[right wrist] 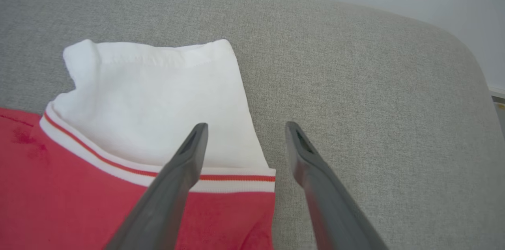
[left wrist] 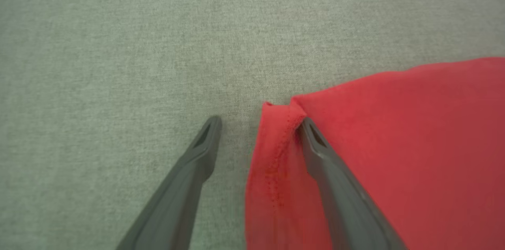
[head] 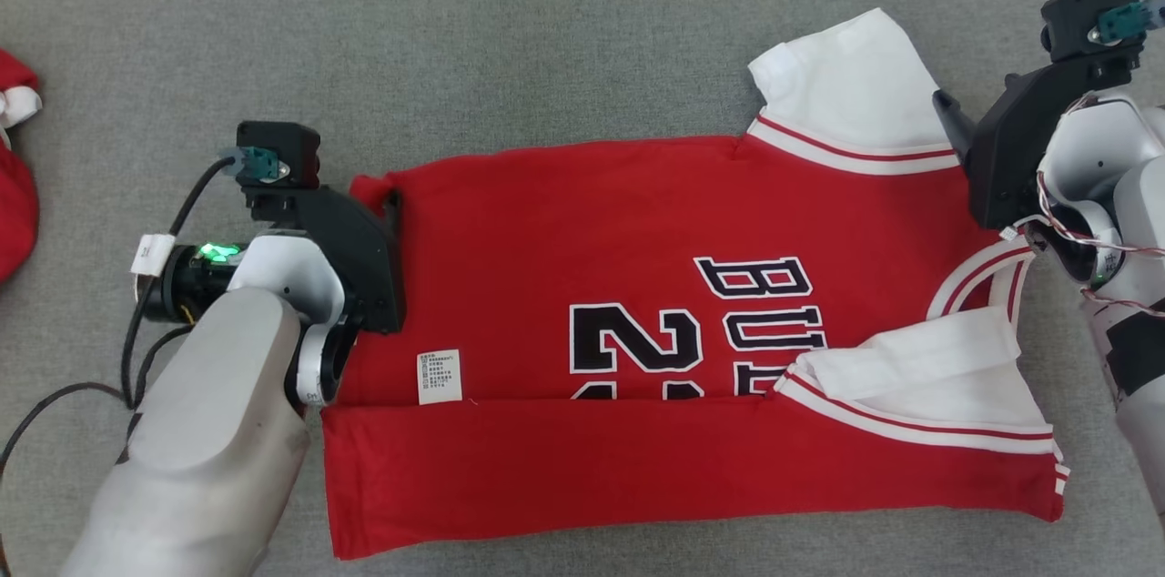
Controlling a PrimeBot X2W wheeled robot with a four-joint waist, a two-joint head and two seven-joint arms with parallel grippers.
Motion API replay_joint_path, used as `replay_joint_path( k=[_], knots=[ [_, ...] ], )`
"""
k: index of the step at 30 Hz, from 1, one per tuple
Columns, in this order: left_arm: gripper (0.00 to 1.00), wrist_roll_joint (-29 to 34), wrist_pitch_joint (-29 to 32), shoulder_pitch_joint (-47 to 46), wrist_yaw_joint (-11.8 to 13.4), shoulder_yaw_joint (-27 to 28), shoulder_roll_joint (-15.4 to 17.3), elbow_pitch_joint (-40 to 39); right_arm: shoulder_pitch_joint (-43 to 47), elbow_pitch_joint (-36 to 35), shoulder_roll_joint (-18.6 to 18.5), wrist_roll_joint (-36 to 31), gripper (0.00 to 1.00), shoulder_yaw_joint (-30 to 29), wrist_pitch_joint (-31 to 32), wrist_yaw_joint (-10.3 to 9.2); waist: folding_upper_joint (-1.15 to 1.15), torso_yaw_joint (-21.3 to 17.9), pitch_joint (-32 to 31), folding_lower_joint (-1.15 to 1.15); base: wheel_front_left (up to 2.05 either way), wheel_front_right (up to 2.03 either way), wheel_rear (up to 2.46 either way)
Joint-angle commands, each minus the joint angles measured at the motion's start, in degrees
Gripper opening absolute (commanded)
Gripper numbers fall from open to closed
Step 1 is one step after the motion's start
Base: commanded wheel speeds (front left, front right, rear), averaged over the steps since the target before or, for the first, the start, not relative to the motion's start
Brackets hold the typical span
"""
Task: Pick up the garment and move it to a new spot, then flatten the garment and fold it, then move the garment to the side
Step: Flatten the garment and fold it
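Red jersey (head: 546, 231) lies spread flat on the grey cloth surface (head: 546, 13), long side running left to right, neck end toward the right arm. Black lettering and a number face up. The near long edge is folded up over the body, forming a red strip along the bottom. A small white label (head: 439, 375) sits just above that fold, near the left end.

Upper white sleeve (head: 846, 86) sticks out flat beyond the far edge, with a white-and-red striped band at its base. Lower white sleeve (head: 919, 359) is folded in over the red body.

Left gripper (left wrist: 258, 124): jaws apart, not clamped on anything. It sits at the far left corner of the jersey. One finger lies against the red cloth just inside the hem corner, and the other is over bare grey surface. The rolled hem corner stands between them.

Right gripper (right wrist: 244, 127): jaws apart, nothing held. One finger is over the striped band at the base of the upper sleeve, and the other is over bare grey surface. The sleeve's side edge falls between them. I cannot tell whether either finger touches the cloth.

A second red-and-white item (head: 18, 195) lies at the far left edge, well apart from the jersey.
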Motion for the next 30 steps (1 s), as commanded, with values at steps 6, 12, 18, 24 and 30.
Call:
replay_joint_path(
  k=[6, 12, 18, 24, 30],
  knots=[
    [0.00, 1.05, -2.25, -1.31, 0.64, -0.94, -1.45, 2.04, -2.55, 2.40, -1.53, 0.66, 1.00, 0.69, -0.92, -0.14, -0.01, 1.22, 1.87, -0.01, 0.00, 0.00, 0.00],
    [0.00, 1.16, -5.33, -0.89, 0.59, -1.28, -2.82, 1.28, -4.95, 4.57, -1.69, -0.22, 1.00, 0.35, -3.32, -0.14, -0.01, 2.54, 3.51, -0.01, 0.00, 0.00, 0.00],
    [0.00, 0.97, -6.85, -0.12, 0.31, -1.98, -3.68, 0.84, -7.26, 7.86, -1.51, -1.88, 1.00, 0.52, -4.57, -0.14, -0.01, 3.94, 4.79, -0.01, 0.00, 0.00, 0.00],
    [0.00, 1.07, -7.36, -0.82, -0.23, -2.97, -4.37, 0.58, -9.76, 11.73, -1.27, -4.62, 1.00, -1.40, -6.82, -0.14, -0.01, 5.58, 6.13, -0.01, 0.00, 0.00, 0.00],
    [0.00, 1.14, -7.34, -1.18, -0.24, -3.88, -5.27, 0.41, -12.01, 15.61, -0.89, -5.33, 1.00, -1.96, -6.93, -0.14, -0.01, 6.73, 7.33, -0.01, 0.00, 0.00, 0.00]
  ],
)
